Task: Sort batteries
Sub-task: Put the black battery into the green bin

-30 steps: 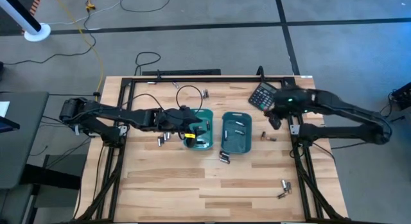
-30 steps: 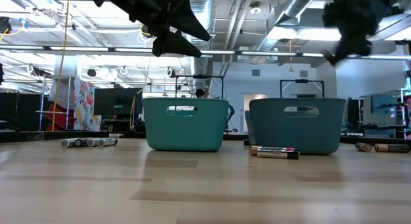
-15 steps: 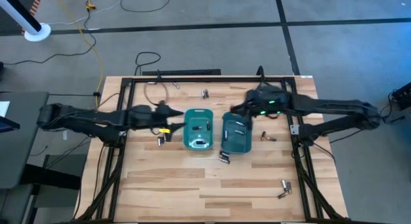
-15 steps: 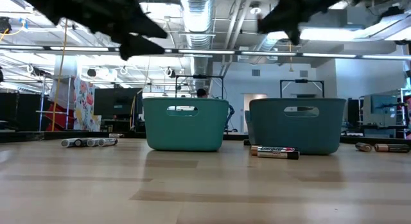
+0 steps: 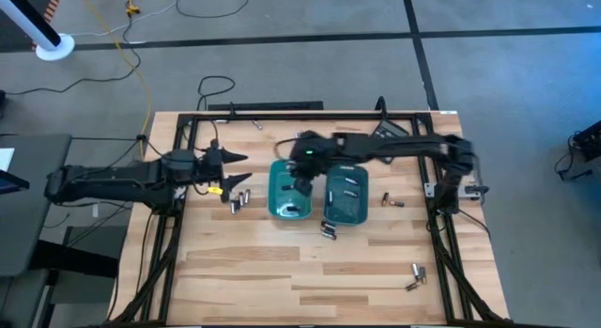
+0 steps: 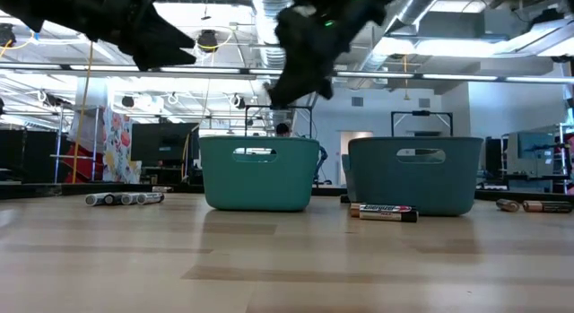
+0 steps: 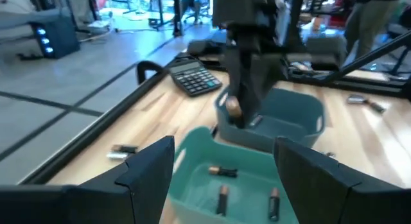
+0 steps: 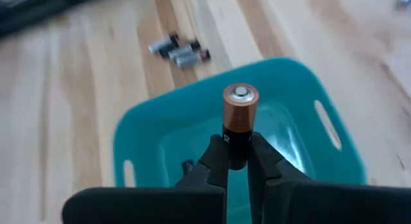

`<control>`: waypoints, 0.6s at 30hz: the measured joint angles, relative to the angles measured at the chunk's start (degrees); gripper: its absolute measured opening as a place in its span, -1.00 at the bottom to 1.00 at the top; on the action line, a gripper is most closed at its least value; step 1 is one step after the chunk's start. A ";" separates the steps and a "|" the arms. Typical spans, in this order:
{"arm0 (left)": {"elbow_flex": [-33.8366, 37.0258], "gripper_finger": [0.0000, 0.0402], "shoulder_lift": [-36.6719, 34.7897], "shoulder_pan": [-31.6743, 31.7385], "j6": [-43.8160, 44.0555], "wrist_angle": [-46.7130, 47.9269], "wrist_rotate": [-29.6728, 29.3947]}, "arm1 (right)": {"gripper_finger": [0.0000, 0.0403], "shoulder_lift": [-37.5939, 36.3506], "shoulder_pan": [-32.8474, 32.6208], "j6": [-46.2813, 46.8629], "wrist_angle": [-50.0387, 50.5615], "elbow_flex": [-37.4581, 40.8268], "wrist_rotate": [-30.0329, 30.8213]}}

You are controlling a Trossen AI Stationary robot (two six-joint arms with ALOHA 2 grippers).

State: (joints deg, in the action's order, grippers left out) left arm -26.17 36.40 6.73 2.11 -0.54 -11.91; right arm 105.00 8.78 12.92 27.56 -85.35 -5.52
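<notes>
Right wrist view | right tool [image 8: 237,161] clenched on battery [image 8: 239,124] above left tray [image 8: 148,131] | risk: early release bounces it onto bench | left tool [image 7: 221,163] released

I'm seeing a glossy coppery-metal-topped battery [image 8: 239,124] over a smooth teal plastic tray [image 8: 144,137] — pale planked wooden table [image 5: 282,272].
</notes>
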 joint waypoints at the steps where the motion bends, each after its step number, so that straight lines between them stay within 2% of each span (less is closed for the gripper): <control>1: 0.00 0.30 -0.59 0.45 -0.21 1.04 -0.17 | -0.87 2.36 -0.25 -0.90 2.85 -3.11 0.00; 9: 0.04 0.30 -7.65 4.26 -2.30 9.96 -0.27 | -0.87 18.40 -0.55 -2.49 20.60 -22.93 -0.04; 18: 0.04 0.30 -14.85 6.87 -3.59 18.03 -0.32 | -0.87 28.72 -0.42 -4.15 32.54 -33.00 -0.70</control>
State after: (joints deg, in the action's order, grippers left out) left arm -26.13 21.55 13.60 -1.48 17.49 -12.23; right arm 133.72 8.36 8.77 60.10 -118.35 -6.22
